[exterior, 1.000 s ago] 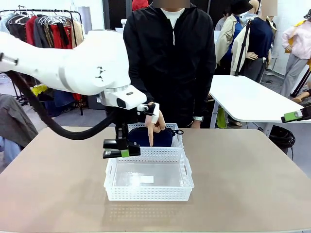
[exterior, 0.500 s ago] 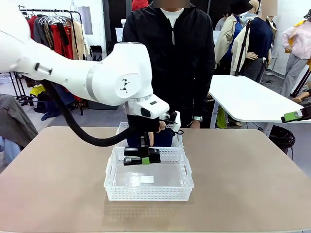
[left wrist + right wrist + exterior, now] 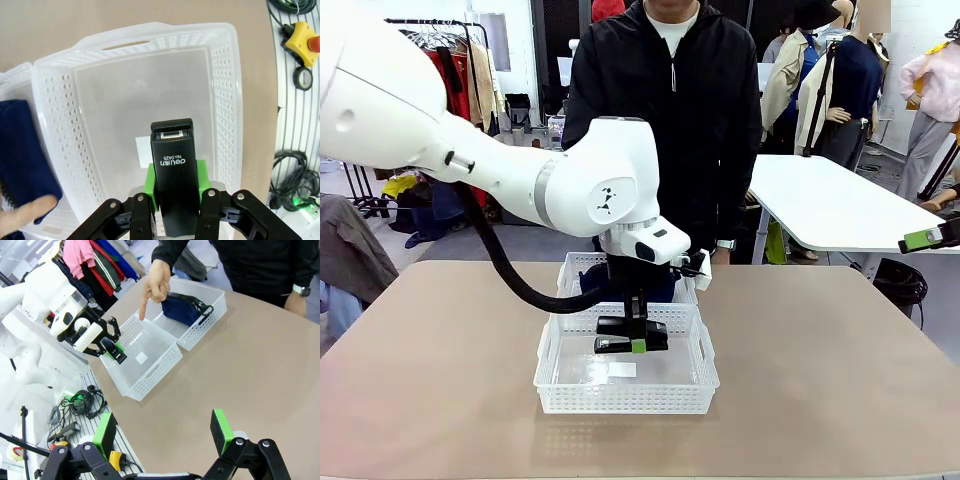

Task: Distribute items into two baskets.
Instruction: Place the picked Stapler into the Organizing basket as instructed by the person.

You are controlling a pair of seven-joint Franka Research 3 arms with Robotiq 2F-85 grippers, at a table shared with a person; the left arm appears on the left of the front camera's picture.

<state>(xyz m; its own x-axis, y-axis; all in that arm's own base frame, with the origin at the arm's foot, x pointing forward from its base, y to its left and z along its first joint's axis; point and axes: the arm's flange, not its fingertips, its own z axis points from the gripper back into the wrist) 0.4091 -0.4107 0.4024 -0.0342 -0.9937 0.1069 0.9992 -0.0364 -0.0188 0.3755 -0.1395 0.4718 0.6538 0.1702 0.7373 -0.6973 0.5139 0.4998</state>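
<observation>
Left gripper [image 3: 632,346] pinching black stapler [image 3: 174,172], held flat above near white basket [image 3: 552,375]. Navy pouch [image 3: 180,310] lying in far basket [image 3: 214,310], touching near one. Person's hand [image 3: 156,280] pointing index finger down over far basket. Right gripper [image 3: 165,434] spread wide, holding nothing, well apart above bare table [image 3: 820,380].

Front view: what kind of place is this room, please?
Probably a robot lab or demonstration space set in a clothing showroom: a clothes rack hangs behind, a white table stands nearby, and cables and a yellow emergency stop button lie by the table.
</observation>
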